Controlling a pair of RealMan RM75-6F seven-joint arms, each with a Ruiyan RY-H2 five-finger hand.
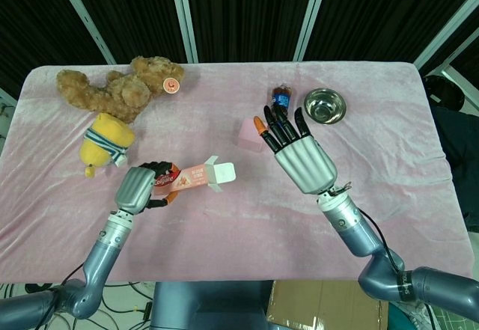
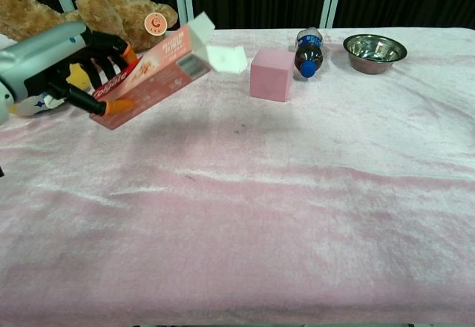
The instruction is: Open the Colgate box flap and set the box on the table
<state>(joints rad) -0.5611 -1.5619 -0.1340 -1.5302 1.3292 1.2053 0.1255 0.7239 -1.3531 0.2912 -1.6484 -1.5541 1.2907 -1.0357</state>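
The Colgate box (image 1: 196, 177) (image 2: 152, 73) is long and pink-red, and its white end flaps stand open at the right end. My left hand (image 1: 141, 188) (image 2: 61, 66) grips the box at its left end and holds it slightly above the table, tilted up toward the flap end. My right hand (image 1: 299, 154) hangs over the table right of the box, fingers spread and apart from it, holding nothing. The chest view does not show the right hand.
A pink cube (image 1: 248, 133) (image 2: 272, 74) stands near the middle. Behind it lie a cola bottle (image 1: 280, 95) (image 2: 308, 50) and a steel bowl (image 1: 325, 105) (image 2: 374, 51). A brown teddy bear (image 1: 120, 89) (image 2: 96, 14) and a yellow plush toy (image 1: 107, 141) sit at the far left.
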